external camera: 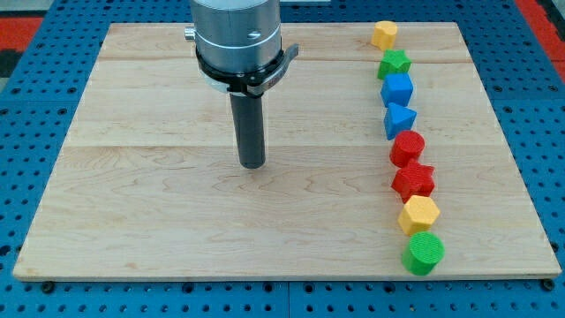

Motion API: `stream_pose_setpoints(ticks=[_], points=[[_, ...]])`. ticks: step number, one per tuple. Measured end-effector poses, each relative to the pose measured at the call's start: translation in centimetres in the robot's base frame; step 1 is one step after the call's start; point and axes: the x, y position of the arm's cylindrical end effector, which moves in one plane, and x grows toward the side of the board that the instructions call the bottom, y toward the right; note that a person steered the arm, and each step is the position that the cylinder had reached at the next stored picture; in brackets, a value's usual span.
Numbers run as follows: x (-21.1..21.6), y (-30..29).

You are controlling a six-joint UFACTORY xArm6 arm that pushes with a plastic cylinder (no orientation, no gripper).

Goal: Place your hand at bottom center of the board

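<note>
**Still short of bottom centre**

My tip [252, 164] is seen mid-board [132, 203], slightly toward the view's left; the target lies toward the view's bottom. No jaws are fitted. Blocks are lined up close together, along the view's right.

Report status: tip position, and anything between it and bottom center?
My tip mid-board, above bottom center. Path clear. Blocks lined up at view's right, green cylinder lowest.

Arm [237, 40] cut off by view's top, surrounding blue pegboard [53, 26] cropped at edges
</note>
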Motion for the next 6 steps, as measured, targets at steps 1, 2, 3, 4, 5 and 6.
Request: stream_pose_setpoints(ticks=[1, 2, 3, 4, 5, 6], points=[[1.5, -0.5], [6.2, -0.5], [11.2, 0.1], [14.7, 2.4], [9.1, 1.9], [1.2, -0.6]])
